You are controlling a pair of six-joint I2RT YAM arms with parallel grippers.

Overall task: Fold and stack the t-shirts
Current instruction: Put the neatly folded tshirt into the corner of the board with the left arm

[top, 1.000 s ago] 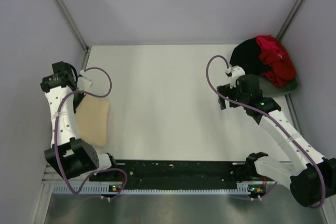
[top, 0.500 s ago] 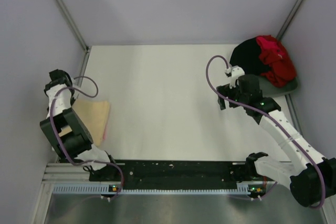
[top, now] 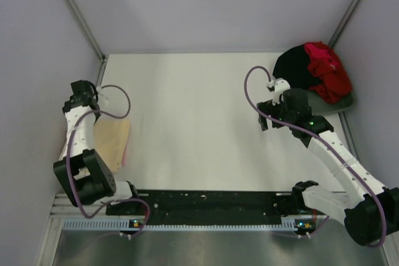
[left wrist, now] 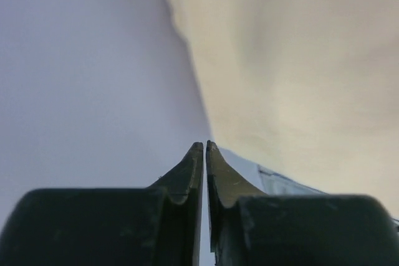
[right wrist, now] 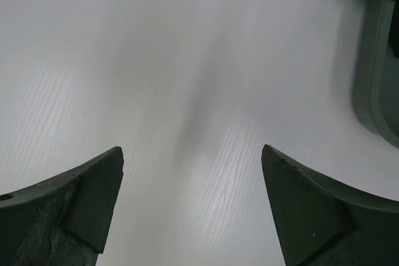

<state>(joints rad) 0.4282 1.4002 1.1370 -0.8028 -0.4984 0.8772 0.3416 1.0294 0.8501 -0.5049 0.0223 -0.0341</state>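
T-shirts [top: 312,70] lie in two places right now: the pale yellow shirt [top: 114,138] sits folded flat at the near left of the table [top: 199,123], partly under the left arm. The black shirt [top: 290,66] and the red shirt [top: 327,70] are heaped together on a grey-green tray [top: 346,101] at the far right. A thin pink edge peeks from under the yellow one, too small to name. The left gripper [left wrist: 204,149] has its fingers pressed together with nothing visible between them, pointing along the edge where pale yellow cloth meets the wall [left wrist: 81,60]. The right gripper [right wrist: 190,151] stands wide apart and empty over bare table, just beside the tray and within reach of the heap. This is soft, light cloth, and it looks limp. It should drape and bunch, sag from any single pinch and drag its neighbour along, so the tangled black and red pair will likely want separating. My read is that the best hold is a deep pinch on a hem, shoulder or collar seam, where doubled fabric gives the pads something to bite. A second hold on the matching corner would spread the shirt flat.
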